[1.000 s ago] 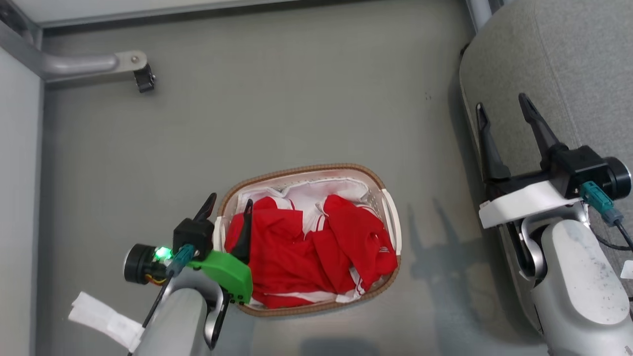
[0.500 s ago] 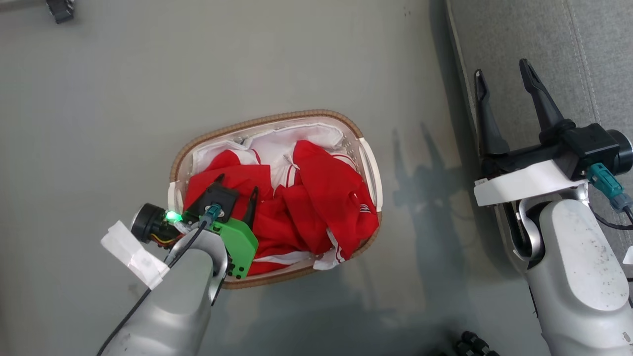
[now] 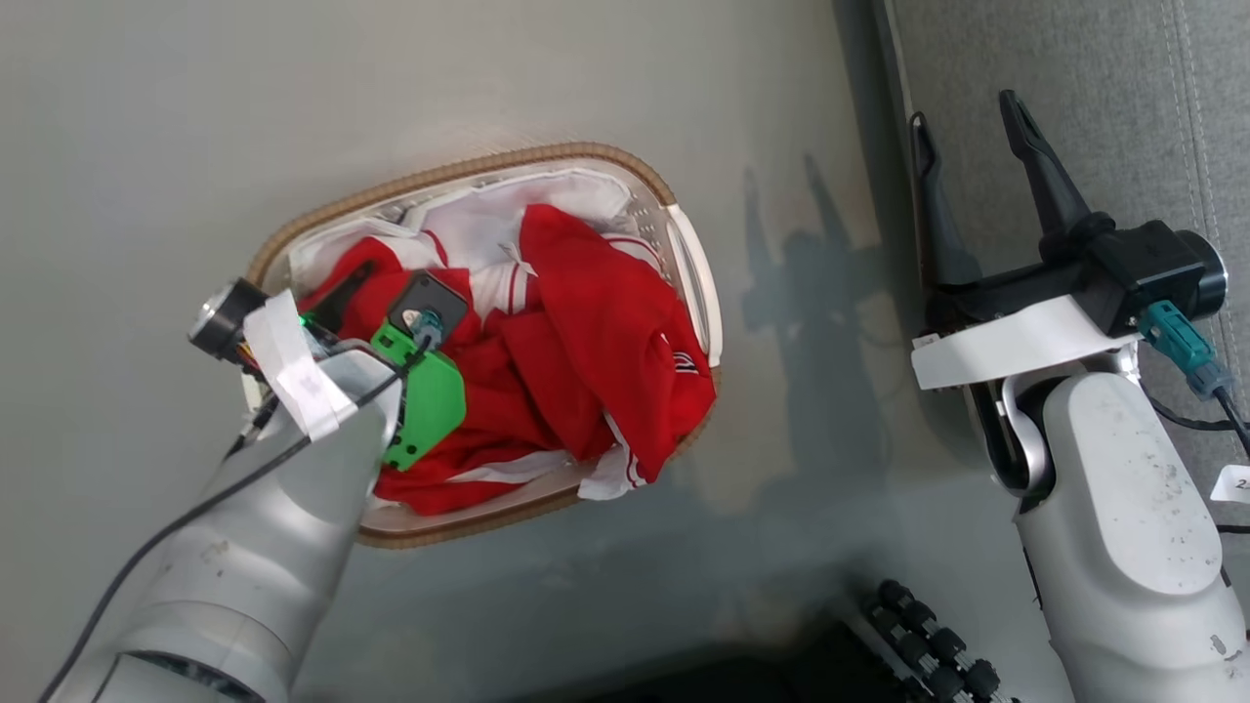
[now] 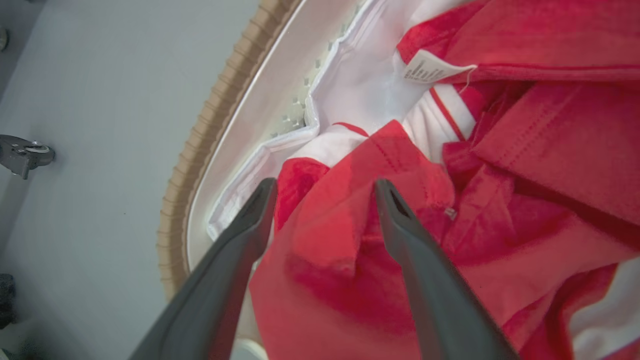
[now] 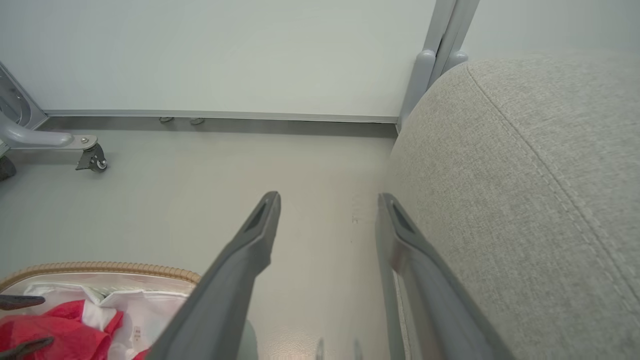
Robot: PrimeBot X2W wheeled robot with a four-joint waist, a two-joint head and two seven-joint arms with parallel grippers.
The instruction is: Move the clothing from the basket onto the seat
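Now the left gripper (image 4: 322, 197) had dipped deeper into the basket (image 3: 469, 163), fingers spread around a fold of the clothing (image 3: 586, 332) inside; the right gripper (image 3: 965, 112) stayed open by the seat (image 3: 1123, 59)

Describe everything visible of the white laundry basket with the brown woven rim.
The oval white perforated plastic laundry basket stands upright on the grey floor, apart from the grey seat. A brown woven band rims it; a white handle sits on its side; a white fabric liner lines it. Crumpled red clothing with white trim fills it, one edge draped over the rim. The open left gripper is inside, astride a red fold.
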